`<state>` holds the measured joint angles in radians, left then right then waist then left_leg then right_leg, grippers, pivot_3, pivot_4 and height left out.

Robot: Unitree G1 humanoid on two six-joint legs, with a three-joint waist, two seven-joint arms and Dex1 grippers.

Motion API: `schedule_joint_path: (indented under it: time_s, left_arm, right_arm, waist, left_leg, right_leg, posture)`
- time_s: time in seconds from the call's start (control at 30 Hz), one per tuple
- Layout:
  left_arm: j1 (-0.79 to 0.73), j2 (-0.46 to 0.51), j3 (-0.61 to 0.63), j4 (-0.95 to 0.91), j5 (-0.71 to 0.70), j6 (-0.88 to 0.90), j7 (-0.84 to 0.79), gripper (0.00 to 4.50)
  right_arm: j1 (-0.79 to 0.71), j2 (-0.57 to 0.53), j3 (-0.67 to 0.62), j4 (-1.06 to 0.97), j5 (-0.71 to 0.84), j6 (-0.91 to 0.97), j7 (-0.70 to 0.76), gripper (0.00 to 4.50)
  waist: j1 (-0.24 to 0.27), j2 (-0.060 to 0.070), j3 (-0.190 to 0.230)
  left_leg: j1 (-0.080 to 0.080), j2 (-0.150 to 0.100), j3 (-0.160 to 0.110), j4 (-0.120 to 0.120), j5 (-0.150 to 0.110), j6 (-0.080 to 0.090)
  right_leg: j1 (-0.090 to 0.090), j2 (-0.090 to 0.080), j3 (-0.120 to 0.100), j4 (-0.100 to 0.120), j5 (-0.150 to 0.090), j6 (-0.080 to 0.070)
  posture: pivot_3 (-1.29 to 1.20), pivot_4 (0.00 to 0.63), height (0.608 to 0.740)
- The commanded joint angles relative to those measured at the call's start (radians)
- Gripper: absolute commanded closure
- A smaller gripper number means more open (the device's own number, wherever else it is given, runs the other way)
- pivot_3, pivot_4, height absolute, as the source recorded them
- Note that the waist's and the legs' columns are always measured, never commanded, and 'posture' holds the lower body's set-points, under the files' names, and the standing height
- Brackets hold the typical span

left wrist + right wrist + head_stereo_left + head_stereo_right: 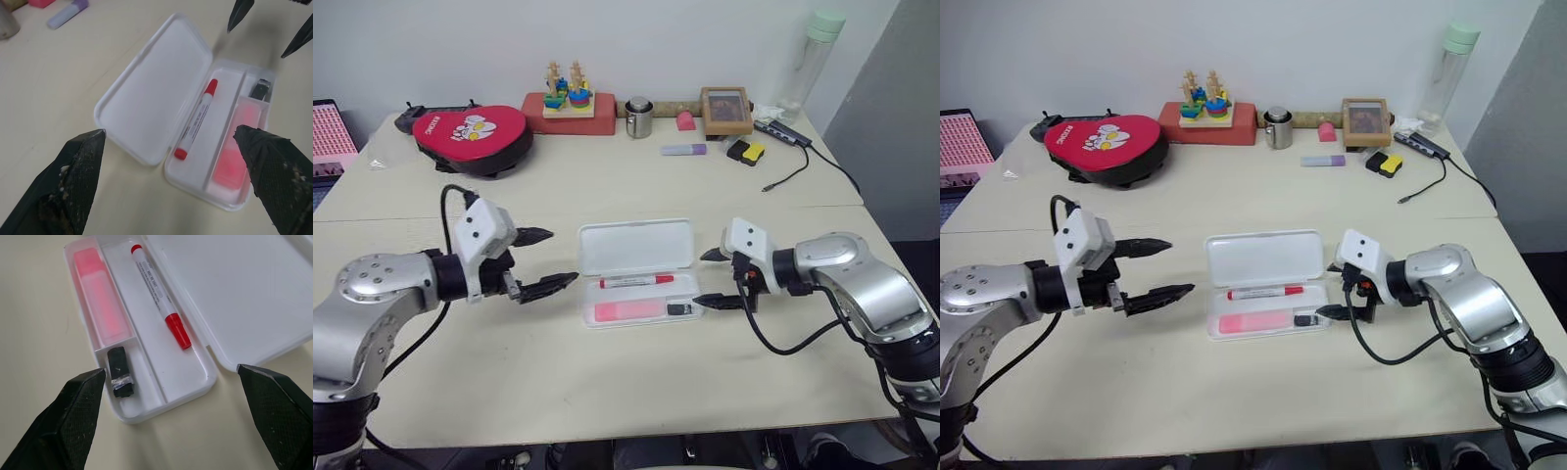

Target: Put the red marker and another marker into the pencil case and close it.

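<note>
**Both pens are in, the lid is still up**

The case lies open in the middle of the table, nearer the front edge than the back. Its lid lies flat toward the back edge. The red marker lies in the long slot next to the hinge. The pink marker lies in the front slot. A small dark stick sits in the little box at the case's right end.

The left gripper hangs just off the case's left end with its fingers spread wide and nothing in them. The right gripper hangs just off the right end, fingers wide too, and also empty. Neither one touches the case.

I think the filling part is done, since both pens lie flat inside their slots. What is left is to shut the lid. The two grippers are moving near each end, maybe so one can hold the tray while the other flips the lid over. The case looks light and smooth, so it may slide when pushed.
</note>
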<state>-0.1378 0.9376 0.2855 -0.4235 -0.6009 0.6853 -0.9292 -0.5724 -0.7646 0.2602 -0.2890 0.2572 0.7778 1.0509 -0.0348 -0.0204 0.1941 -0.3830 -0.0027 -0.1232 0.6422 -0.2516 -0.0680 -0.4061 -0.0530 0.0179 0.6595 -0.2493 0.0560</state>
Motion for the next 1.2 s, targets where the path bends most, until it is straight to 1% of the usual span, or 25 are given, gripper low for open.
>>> schedule_joint_path:
  time_s: [0.03, 0.1, 0.2, 0.27, 0.3, 0.37, 0.43, 0.53, 0.7, 0.77, 0.8, 0.83, 1.03, 1.2]
  left_arm:
    - [0.045, 0.007, 0.112, -0.055, -0.066, 0.020, -0.011, 0.00]
    - [0.074, 0.015, 0.138, -0.069, -0.079, 0.028, -0.013, 0.00]
    - [0.163, 0.029, 0.205, -0.122, -0.098, 0.052, -0.027, 0.00]
    - [0.213, 0.048, 0.240, -0.147, -0.106, 0.061, -0.052, 0.00]
    - [0.225, 0.054, 0.249, -0.151, -0.109, 0.062, -0.059, 0.00]
    - [0.237, 0.065, 0.280, -0.145, -0.094, 0.040, -0.070, 0.00]
    - [0.234, 0.063, 0.305, -0.145, -0.114, 0.046, -0.068, 0.00]
    - [0.239, 0.057, 0.309, -0.153, -0.122, 0.047, -0.063, 0.00]
    - [0.238, 0.049, 0.291, -0.158, -0.117, 0.039, -0.049, 0.00]
    - [0.236, 0.048, 0.281, -0.157, -0.113, 0.035, -0.045, 0.00]
    - [0.236, 0.048, 0.277, -0.157, -0.113, 0.034, -0.044, 0.00]
    - [0.229, 0.048, 0.268, -0.157, -0.113, 0.034, -0.039, 0.00]
    - [0.212, 0.045, 0.241, -0.154, -0.112, 0.029, -0.030, 0.00]
    - [0.205, 0.043, 0.233, -0.151, -0.112, 0.029, -0.023, 0.00]
  right_arm:
    - [-0.034, -0.015, -0.034, 0.041, -0.009, -0.047, -0.002, 0.01]
    - [-0.048, -0.013, -0.034, 0.086, -0.027, -0.074, -0.013, 0.01]
    - [-0.082, -0.006, -0.034, 0.192, -0.078, -0.155, -0.049, 0.01]
    - [-0.102, 0.003, -0.035, 0.247, -0.094, -0.190, -0.056, 0.37]
    - [-0.108, 0.007, -0.035, 0.264, -0.099, -0.200, -0.056, 0.45]
    - [-0.133, 0.021, -0.026, 0.325, -0.126, -0.247, -0.068, 1.03]
    - [-0.154, 0.039, -0.016, 0.385, -0.155, -0.289, -0.078, 1.62]
    - [-0.167, 0.058, -0.013, 0.424, -0.171, -0.316, -0.077, 2.43]
    - [-0.210, 0.123, -0.001, 0.526, -0.199, -0.371, -0.083, 3.44]
    - [-0.226, 0.151, 0.001, 0.564, -0.212, -0.386, -0.086, 3.91]
    - [-0.230, 0.158, 0.002, 0.576, -0.218, -0.395, -0.083, 4.27]
    - [-0.240, 0.173, 0.010, 0.594, -0.226, -0.407, -0.081, 4.46]
    - [-0.285, 0.225, 0.037, 0.644, -0.258, -0.445, -0.062, 4.46]
    - [-0.294, 0.229, 0.033, 0.623, -0.260, -0.447, -0.028, 4.46]
  waist:
    - [0.001, 0.000, 0.000]
    - [0.002, 0.000, 0.000]
    - [0.002, 0.000, 0.000]
    - [0.001, 0.000, 0.000]
    - [0.001, 0.000, 0.000]
    - [0.001, 0.000, 0.000]
    - [0.001, 0.001, 0.001]
    - [0.001, 0.001, 0.001]
    - [0.000, 0.001, 0.001]
    - [-0.001, 0.001, 0.001]
    - [-0.001, 0.001, 0.001]
    - [-0.001, 0.001, 0.001]
    - [-0.005, 0.001, 0.001]
    - [-0.006, 0.002, 0.001]
  left_leg:
    - [0.000, 0.000, 0.000, 0.000, 0.000, 0.000]
    - [0.000, 0.000, 0.000, 0.000, 0.000, 0.000]
    - [0.000, 0.000, 0.001, 0.000, 0.000, 0.000]
    - [0.000, 0.000, 0.001, 0.000, 0.000, 0.000]
    - [0.000, 0.000, 0.001, 0.000, 0.000, 0.000]
    - [0.000, 0.000, 0.001, 0.000, 0.000, 0.000]
    - [0.000, 0.000, 0.001, 0.000, 0.000, 0.000]
    - [0.000, 0.000, 0.001, 0.000, 0.000, 0.000]
    - [0.000, 0.000, 0.001, -0.001, 0.000, 0.000]
    - [0.000, 0.000, 0.001, -0.001, 0.000, 0.000]
    - [0.000, 0.000, 0.001, -0.001, 0.000, 0.000]
    - [0.000, 0.000, 0.001, -0.001, 0.000, 0.000]
    - [0.000, 0.000, 0.001, -0.002, 0.000, 0.000]
    - [0.000, 0.000, 0.001, -0.002, 0.000, 0.000]
  right_leg:
    - [0.000, 0.000, 0.000, 0.000, 0.000, 0.000]
    - [0.000, 0.000, 0.000, 0.000, 0.000, 0.000]
    - [0.000, 0.000, 0.001, 0.000, 0.000, 0.000]
    - [0.000, 0.000, 0.001, 0.000, 0.000, 0.000]
    - [0.000, 0.000, 0.001, 0.000, 0.000, 0.000]
    - [0.000, 0.000, 0.000, 0.000, 0.000, -0.001]
    - [0.000, 0.000, 0.000, 0.000, 0.000, -0.001]
    - [0.000, 0.000, 0.001, 0.000, 0.000, -0.001]
    - [0.000, 0.000, 0.001, 0.000, 0.001, -0.003]
    - [0.000, 0.000, 0.001, 0.000, 0.002, -0.005]
    - [0.000, 0.000, 0.001, 0.000, 0.002, -0.005]
    - [0.000, 0.000, 0.000, 0.000, 0.002, -0.005]
    - [-0.001, 0.000, 0.000, 0.000, 0.002, -0.006]
    - [-0.001, 0.000, 0.001, 0.000, 0.002, -0.006]
  posture:
    - [0.00, 0.150, 0.740]
    - [0.00, 0.150, 0.740]
    - [0.00, 0.150, 0.740]
    - [0.00, 0.150, 0.740]
    - [0.00, 0.150, 0.740]
    - [0.00, 0.150, 0.740]
    - [0.00, 0.150, 0.740]
    - [0.00, 0.150, 0.740]
    - [0.00, 0.150, 0.740]
    - [0.00, 0.150, 0.740]
    - [0.00, 0.150, 0.740]
    - [0.00, 0.150, 0.740]
    - [0.00, 0.150, 0.740]
    - [0.00, 0.150, 0.740]
